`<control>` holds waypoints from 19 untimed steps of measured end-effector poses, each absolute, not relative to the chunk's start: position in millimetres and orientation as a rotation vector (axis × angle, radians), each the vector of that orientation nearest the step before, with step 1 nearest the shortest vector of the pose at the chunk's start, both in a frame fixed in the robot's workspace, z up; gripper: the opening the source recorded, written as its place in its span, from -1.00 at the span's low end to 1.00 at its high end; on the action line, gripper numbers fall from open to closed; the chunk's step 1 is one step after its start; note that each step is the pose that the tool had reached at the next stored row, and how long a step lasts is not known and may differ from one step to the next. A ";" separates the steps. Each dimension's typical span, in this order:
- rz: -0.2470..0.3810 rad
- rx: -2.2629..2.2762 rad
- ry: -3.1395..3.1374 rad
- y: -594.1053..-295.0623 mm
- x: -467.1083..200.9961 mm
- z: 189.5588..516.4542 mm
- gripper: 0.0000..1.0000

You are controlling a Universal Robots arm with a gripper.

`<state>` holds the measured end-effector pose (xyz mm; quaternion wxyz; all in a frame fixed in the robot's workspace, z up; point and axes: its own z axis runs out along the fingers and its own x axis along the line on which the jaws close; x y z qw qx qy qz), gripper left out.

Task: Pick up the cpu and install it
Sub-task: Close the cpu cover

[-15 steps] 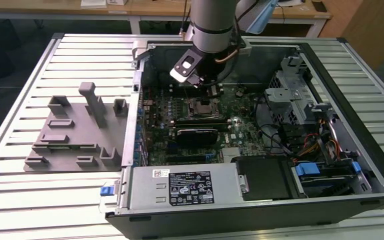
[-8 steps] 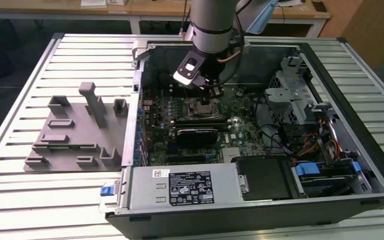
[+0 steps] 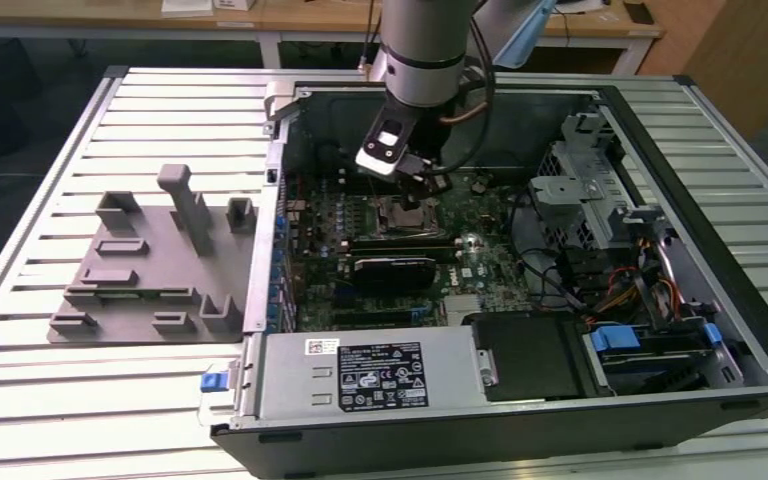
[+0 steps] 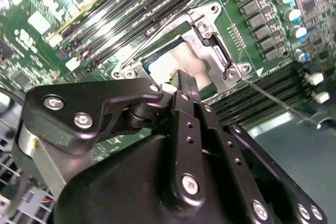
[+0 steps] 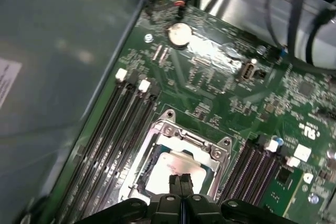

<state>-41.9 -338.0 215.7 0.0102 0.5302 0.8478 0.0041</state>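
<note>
Here, starting from the exterior view's left, a grey fixture (image 3: 157, 260) stands on the slatted table (image 3: 64, 400) at 9 o'clock of the open computer case (image 3: 518, 437). The arm (image 3: 424, 50) reaches into the case and ends at 12 o'clock of the socket frame (image 3: 404, 213). In both wrist views the gripper (image 5: 181, 180) has its fingers pressed together with nothing between them, tips over one edge of the cpu (image 5: 169, 167); whether they touch it cannot be told. The cpu lies flat inside the socket frame, between banks of memory slots (image 5: 123, 124). It appears as a small square plate with a pale silver-grey lid, brightly lit, and a darker margin. By its look it is light, thin and rigid. The smooth lid would offer little friction, and the hidden underside and the socket beneath are presumably fragile. Hold is best taken on two opposite edges, with the plate kept level, never on the faces. A thin lever (image 4: 278, 103) juts from the frame's corner.
</note>
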 end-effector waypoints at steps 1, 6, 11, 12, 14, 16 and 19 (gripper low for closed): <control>0.013 1.631 2.661 -338.0 -41.9 215.6 -0.79; 0.014 1.509 2.733 -338.1 -41.9 215.3 -0.79; 0.016 1.384 2.799 -338.1 -41.9 215.0 -0.79; 0.016 1.357 2.812 -338.0 -41.9 214.9 -0.79; 0.017 1.306 2.836 -338.1 -41.9 214.8 -0.79; 0.017 1.255 2.859 -338.0 -41.9 214.7 -0.79; 0.018 1.175 2.893 -338.1 -41.9 214.3 -0.79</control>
